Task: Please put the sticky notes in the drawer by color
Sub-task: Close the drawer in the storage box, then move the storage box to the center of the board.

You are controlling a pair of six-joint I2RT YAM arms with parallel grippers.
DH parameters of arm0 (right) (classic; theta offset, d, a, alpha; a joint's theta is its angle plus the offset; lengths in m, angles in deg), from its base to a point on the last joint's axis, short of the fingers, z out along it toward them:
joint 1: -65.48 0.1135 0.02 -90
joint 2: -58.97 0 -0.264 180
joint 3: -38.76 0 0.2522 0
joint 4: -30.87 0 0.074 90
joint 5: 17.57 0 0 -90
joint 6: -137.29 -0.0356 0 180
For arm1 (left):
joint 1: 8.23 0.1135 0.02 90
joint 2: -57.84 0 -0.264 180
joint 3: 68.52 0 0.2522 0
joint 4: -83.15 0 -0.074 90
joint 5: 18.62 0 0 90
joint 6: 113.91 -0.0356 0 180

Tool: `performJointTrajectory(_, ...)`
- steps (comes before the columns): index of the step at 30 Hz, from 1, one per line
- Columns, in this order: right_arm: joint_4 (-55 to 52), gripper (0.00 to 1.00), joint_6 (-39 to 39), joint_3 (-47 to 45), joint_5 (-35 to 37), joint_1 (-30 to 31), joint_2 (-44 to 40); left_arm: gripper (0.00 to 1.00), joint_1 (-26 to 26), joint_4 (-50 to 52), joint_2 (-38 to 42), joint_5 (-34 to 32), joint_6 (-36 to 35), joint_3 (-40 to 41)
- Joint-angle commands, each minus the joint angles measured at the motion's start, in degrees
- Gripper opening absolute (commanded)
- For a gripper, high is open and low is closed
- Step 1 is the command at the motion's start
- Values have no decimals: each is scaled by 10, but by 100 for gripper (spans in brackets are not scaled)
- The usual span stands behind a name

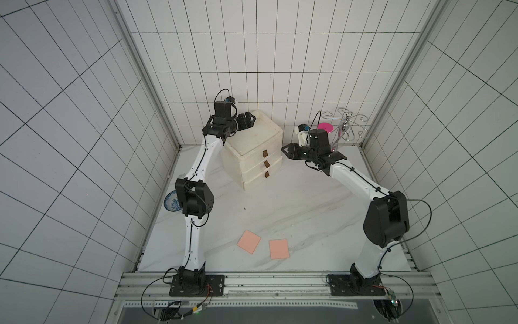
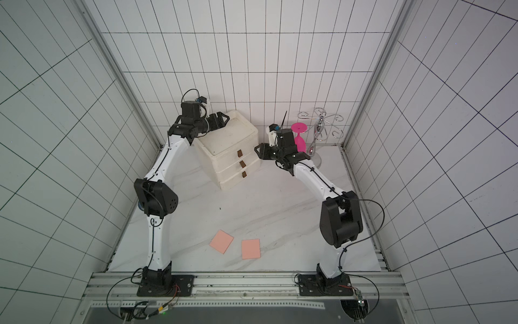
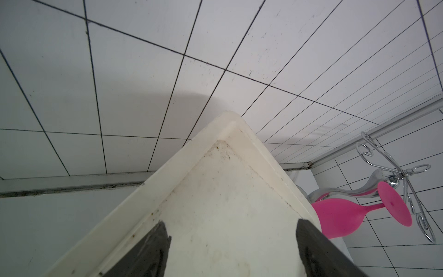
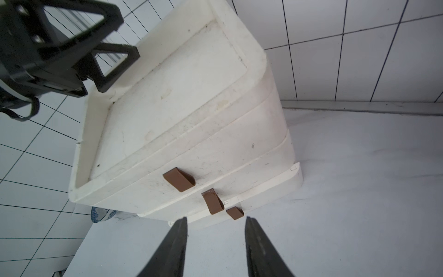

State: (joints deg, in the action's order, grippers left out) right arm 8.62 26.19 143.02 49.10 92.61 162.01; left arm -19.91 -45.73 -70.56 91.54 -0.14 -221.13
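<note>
Right wrist view: right pincer (image 4: 215, 219) parted, empty, just before the three-drawer chest (image 4: 215, 148); left pincer (image 1: 249, 117) wide above its lid (image 3: 227, 215). Two pink sticky notes (image 1: 249, 241) lie on the near worktop (image 1: 308, 218).

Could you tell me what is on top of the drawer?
Nothing but stains on its tray lid; the open left gripper is over one corner. What the drawers hold is hidden.

white tiled walls (image 1: 252, 70) wrapping round three sides, marbled tabletop (image 1: 294, 213) catching soft light, metal rail (image 1: 280, 283) running along 6 o'clock
</note>
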Motion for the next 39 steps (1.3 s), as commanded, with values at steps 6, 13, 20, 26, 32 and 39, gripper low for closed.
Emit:
performJointTrajectory(6,-45,52,23,19,-20,8,45,90,23,114,159,-18,33,69)
performJointTrajectory(13,-58,53,-42,98,18,-50,110,92,101,71,333,-40,121,358)
performJointTrajectory(20,-104,53,-63,231,55,-59,177,90,160,-55,438,-72,220,606)
performJointTrajectory(26,-168,53,-72,417,83,-54,285,88,166,-83,403,-83,259,633)
performJointTrajectory(32,-165,53,-95,570,100,-59,381,88,175,-114,359,-103,294,629)
performJointTrajectory(39,-110,52,-129,588,23,-52,425,87,194,-214,256,-152,340,576)
